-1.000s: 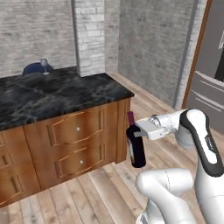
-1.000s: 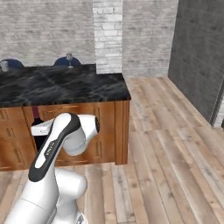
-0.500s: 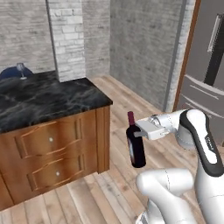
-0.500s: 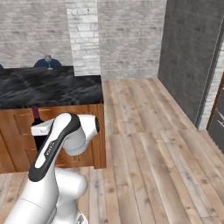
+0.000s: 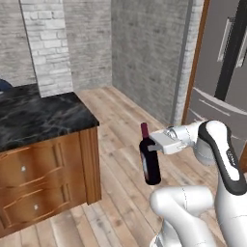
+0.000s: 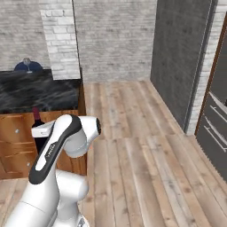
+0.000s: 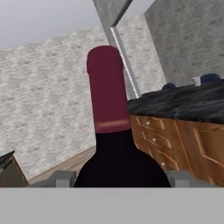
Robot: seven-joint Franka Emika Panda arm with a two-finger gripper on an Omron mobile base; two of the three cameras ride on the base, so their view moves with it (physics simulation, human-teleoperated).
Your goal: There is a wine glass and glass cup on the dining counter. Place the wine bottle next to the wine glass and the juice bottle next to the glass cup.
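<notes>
My gripper is shut on the wine bottle, a dark bottle with a dark red neck capsule, held upright in the air to the right of the dining counter. In the hand view the wine bottle stands close between the gripper fingers. From the right, the wine bottle peeks out behind my arm. The wine glass stands at the far edge of the dining counter. A small whitish glass cup stands on the dining counter. The juice bottle is out of view.
The counter has a wood base with drawers. Blue seats stand behind it. A white brick pillar rises past the counter's end. A steel fridge stands at the right. Wooden floor lies open to the right.
The whole scene has slid left in both base views, so the base has moved. The counter sits further left and the fridge has come in. The bottle stays in the gripper.
</notes>
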